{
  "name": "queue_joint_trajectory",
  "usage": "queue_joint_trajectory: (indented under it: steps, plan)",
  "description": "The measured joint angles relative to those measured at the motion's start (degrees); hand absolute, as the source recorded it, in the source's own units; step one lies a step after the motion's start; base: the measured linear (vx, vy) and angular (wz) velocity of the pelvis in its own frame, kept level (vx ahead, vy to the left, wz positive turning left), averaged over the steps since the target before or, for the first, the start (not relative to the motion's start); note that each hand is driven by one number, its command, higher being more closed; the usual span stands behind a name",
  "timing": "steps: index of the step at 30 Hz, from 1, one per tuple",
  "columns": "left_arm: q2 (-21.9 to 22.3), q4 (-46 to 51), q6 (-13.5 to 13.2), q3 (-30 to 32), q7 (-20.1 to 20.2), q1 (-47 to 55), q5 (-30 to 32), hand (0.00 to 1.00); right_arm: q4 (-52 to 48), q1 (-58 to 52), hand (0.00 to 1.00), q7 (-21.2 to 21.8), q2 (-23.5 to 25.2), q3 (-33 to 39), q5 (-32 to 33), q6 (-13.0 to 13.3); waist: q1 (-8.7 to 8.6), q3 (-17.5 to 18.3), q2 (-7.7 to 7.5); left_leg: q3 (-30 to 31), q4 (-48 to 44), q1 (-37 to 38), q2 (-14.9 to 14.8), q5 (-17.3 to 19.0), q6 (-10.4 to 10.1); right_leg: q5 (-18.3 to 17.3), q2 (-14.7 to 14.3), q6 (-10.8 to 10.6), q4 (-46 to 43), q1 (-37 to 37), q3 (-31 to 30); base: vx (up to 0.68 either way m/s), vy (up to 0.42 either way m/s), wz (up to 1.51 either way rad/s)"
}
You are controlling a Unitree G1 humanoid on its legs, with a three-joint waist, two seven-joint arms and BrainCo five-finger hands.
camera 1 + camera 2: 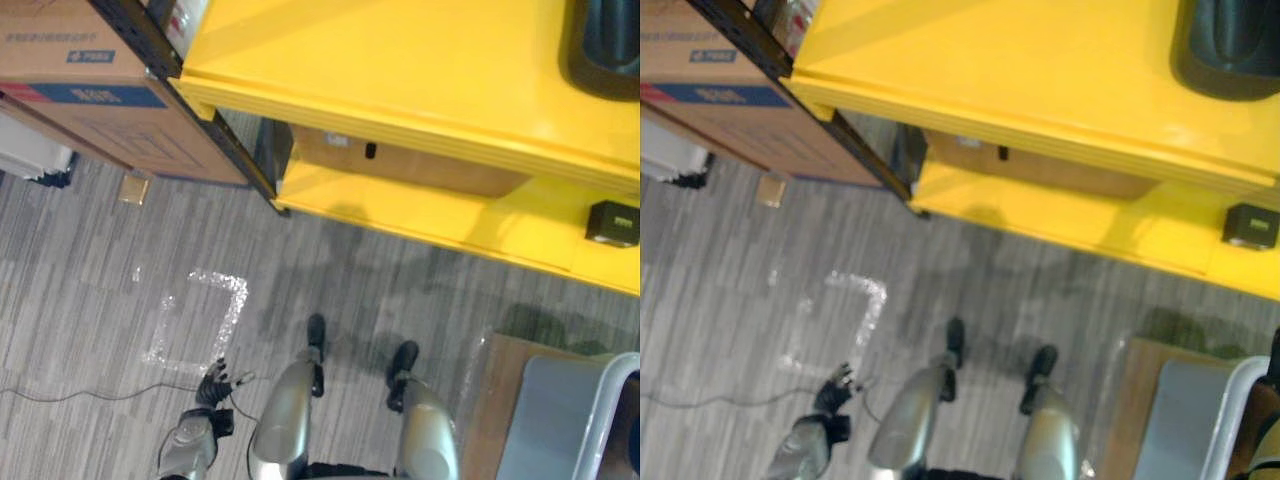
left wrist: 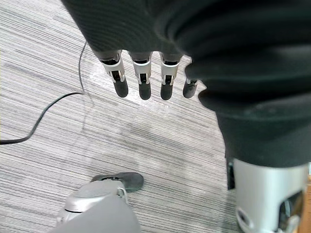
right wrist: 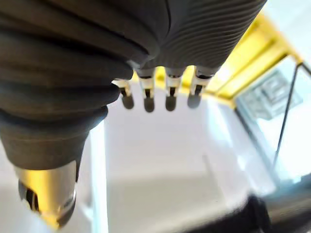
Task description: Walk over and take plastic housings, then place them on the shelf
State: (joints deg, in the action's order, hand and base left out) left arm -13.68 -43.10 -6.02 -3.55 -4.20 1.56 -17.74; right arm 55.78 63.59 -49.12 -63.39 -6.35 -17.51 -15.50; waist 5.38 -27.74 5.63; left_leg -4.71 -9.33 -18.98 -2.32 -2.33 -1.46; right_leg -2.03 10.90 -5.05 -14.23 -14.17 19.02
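Approach step: left hand [image 1: 212, 386] hangs low over the floor, right hand [image 3: 170, 94] over the grey bin [image 1: 560, 405] near right. Fingers [image 2: 144, 82] on both are straight, apart, holding nothing. Likely housing is the dark part [image 1: 605, 45] far right on the yellow surface [image 1: 400, 80], unconfirmed; next I'd step closer and right, then reach with the right hand.
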Motion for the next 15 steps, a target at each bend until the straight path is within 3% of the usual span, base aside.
queue_joint_trajectory:
  steps: [9, 12, 15]
  plan:
    - [0.15, 1.77, -0.91, 0.14, -0.61, 0.39, 0.11, 0.00, -4.40, 0.03, 0.00, -11.74, 0.08, 3.83, 1.54, 5.39, 0.21, 0.09, -0.19, 0.98, 1.23, 1.28, -0.02, -0.36, -0.10, 1.15, -0.61, -0.17, 2.94, 2.56, 1.05, 0.02, 0.005, 0.04]
    - [0.17, 2.09, -1.44, 0.28, -1.32, 1.21, 0.13, 0.00, -8.63, -0.28, 0.00, -15.04, 0.84, 6.26, 1.57, 8.42, 0.16, 0.15, -0.33, 0.97, 2.52, 4.00, -0.03, -0.42, -0.19, 1.67, -0.96, -0.40, 4.93, 5.50, 1.17, 0.07, 0.002, -0.02]
    - [0.16, 2.37, -1.70, 1.33, -1.43, 3.30, 0.15, 0.00, -15.43, -5.01, 0.00, -15.91, 2.47, 11.10, 3.88, 12.43, -0.20, 2.25, -1.84, 0.74, 4.19, 5.74, -0.06, -0.48, -0.34, 1.71, -1.19, -0.45, 6.55, 7.07, 1.16, 0.06, -0.001, -0.05]
